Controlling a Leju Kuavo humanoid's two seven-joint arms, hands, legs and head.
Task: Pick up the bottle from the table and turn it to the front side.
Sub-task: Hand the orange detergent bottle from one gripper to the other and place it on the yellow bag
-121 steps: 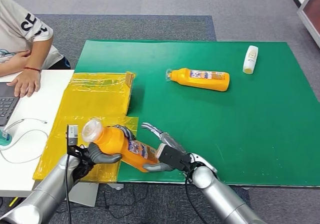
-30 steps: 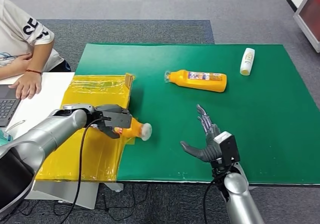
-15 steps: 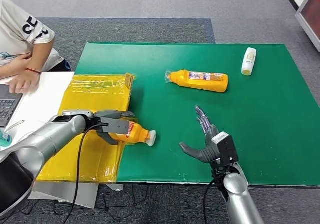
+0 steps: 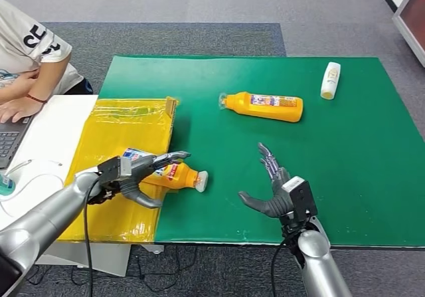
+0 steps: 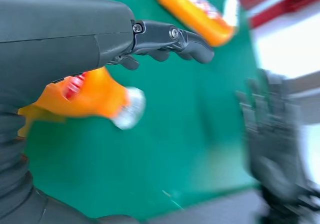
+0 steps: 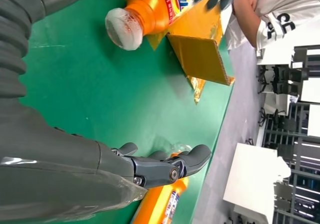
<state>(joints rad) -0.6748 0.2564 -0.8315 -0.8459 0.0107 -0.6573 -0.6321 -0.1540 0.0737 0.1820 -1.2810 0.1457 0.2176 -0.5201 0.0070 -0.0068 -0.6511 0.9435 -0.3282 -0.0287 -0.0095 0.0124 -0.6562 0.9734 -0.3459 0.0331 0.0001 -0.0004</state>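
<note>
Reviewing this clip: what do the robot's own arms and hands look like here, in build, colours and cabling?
Both arms are smooth silver tubes. The left hand and right hand are dark grey with slim jointed metallic fingers and a thick grey thumb. A boxy dark camera module with a pale face sits at each wrist, and a black cable loops from it along the forearm. The wrist views show a grey ribbed cover behind each hand.

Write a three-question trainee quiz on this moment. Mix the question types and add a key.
1. True or false: the right hand holds a bottle.
2. The near orange bottle lies partly on which surface? A) yellow sheet B) white desk C) floor
3. Fill in: the small white bottle lies on the ____ mat.

Key: 1 false, its fingers are spread and hold nothing. 2 A, with the left hand open above its body and its cap end over the mat. 3 green.
</note>
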